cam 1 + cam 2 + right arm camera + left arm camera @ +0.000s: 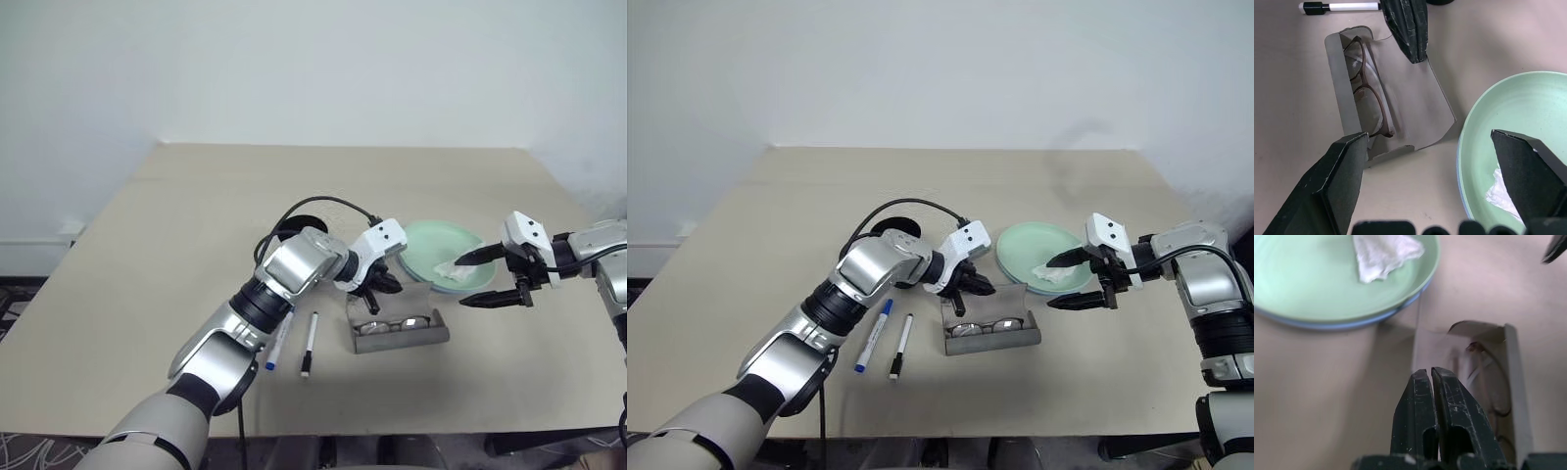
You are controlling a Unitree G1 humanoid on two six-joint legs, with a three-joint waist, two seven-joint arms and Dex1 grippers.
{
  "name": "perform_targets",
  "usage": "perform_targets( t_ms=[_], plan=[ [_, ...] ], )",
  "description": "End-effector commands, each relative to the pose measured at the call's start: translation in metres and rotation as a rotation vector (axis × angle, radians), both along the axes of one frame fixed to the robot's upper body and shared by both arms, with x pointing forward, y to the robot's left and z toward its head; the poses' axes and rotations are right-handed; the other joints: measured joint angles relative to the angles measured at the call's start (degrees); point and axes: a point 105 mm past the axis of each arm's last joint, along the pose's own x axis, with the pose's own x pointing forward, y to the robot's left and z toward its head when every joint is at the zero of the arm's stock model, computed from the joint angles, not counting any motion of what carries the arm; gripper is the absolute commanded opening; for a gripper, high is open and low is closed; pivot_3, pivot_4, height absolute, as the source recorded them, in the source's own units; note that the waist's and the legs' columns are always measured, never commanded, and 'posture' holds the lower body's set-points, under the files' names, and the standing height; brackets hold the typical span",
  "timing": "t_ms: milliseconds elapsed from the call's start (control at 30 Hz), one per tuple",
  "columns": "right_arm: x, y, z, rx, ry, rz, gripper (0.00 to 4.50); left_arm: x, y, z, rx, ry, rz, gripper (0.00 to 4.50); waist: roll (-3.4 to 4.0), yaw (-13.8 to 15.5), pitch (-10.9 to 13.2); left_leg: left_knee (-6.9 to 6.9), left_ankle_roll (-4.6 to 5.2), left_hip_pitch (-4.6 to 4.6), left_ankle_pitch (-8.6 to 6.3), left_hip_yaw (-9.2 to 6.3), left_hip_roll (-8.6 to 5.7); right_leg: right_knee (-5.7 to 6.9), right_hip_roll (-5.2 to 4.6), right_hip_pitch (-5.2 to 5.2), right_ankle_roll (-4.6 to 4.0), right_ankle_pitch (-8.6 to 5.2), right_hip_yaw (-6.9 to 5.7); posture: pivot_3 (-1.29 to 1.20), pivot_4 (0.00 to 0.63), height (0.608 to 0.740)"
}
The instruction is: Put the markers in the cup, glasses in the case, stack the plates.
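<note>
Your left tool (972, 286) has its fingers pressed together with nothing between them. It sits at the open lid of the case (991, 335), on the lid's far edge as your head cameras see it; whether the fingertips touch the lid, you cannot tell.

The case lies open on the table (774, 225), in its front half. The glasses (1367, 93) are inside the tray, lying lengthwise, and the lid slopes back toward the plates.

Your right tool (1070, 283) is spread wide and empty. It hovers just right of the case, with one finger (1065, 259) over the plates' rim and the other (1073, 303) lower, over bare table near the case's right end.

The plates are stacked: the green plate (1029, 245) sits on the blue plate (1327, 325), of which you see only a thin rim underneath. They lie just behind and to the right of the case. A crumpled white tissue (1383, 253) lies in the green plate on its right side.

Both markers are on the table, left of the case, side by side and roughly parallel. The blue marker (874, 335) lies further left; the black marker (900, 346) lies between it and the case.

The cup (893, 228) stands behind your left forearm, mostly hidden by it; you see just a dark rim.
</note>
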Motion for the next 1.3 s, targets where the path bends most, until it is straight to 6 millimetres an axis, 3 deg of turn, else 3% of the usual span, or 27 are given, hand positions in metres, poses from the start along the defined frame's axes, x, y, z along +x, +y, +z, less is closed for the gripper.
perform_targets(
  t_ms=[33, 233, 467, 667, 867, 1300],
  plan=[
    [0.005, 0.003, 0.015, 0.007, -0.065, 0.012, 4.35, 0.007, -0.001, 0.01, -0.019, -0.051, 0.01, 0.03, 0.0, 0.0, 0.0, 0.0, 0.0, 0.0, 0.0, 0.0, 0.0, 0.0, 0.0, 0.0, 0.0, 0.0, 0.0, 0.0, 0.0, 0.7],
    [0.006, 0.005, 0.014, 0.009, -0.066, 0.016, 4.35, 0.016, -0.001, 0.012, -0.038, -0.075, 0.044, 0.03, 0.0, 0.0, 0.0, 0.01, 0.0, 0.0, 0.0, 0.0, 0.0, 0.0, 0.0, 0.0, 0.0, 0.01, 0.0, 0.0, 0.0, 0.7],
    [0.006, 0.005, 0.014, 0.008, -0.068, 0.016, 4.35, 0.014, -0.005, 0.028, -0.126, -0.043, 0.026, 0.03, 0.0, 0.0, 0.0, 0.01, 0.0, -0.01, 0.0, 0.0, 0.0, 0.0, 0.0, 0.0, 0.01, 0.01, 0.0, 0.0, 0.0, 0.7],
    [0.006, 0.005, 0.014, 0.009, -0.068, 0.019, 4.35, 0.029, 0.007, 0.005, -0.036, -0.066, 0.106, 0.03, 0.01, 0.0, 0.0, 0.05, 0.0, 0.0, 0.0, 0.0, 0.0, 0.01, 0.0, 0.02, 0.03, 0.03, 0.0, 0.0, 0.0, 0.7],
    [0.006, 0.006, 0.014, 0.009, -0.069, 0.024, 4.35, 0.021, 0.007, -0.007, -0.004, -0.045, 0.071, 0.03, 0.01, 0.0, 0.0, 0.07, 0.0, -0.02, 0.0, 0.0, -0.01, 0.01, 0.0, 0.01, 0.04, 0.04, 0.0, 0.0, 0.0, 0.7],
    [0.008, 0.002, 0.012, -0.002, -0.066, 0.016, 4.35, -0.003, 0.001, 0.015, -0.036, -0.059, -0.065, 0.03, 0.02, 0.0, 0.0, 0.07, 0.0, -0.03, 0.0, 0.0, 0.0, 0.02, -0.01, 0.01, 0.03, 0.05, 0.01, 0.0, 0.0, 0.7]
  ],
)
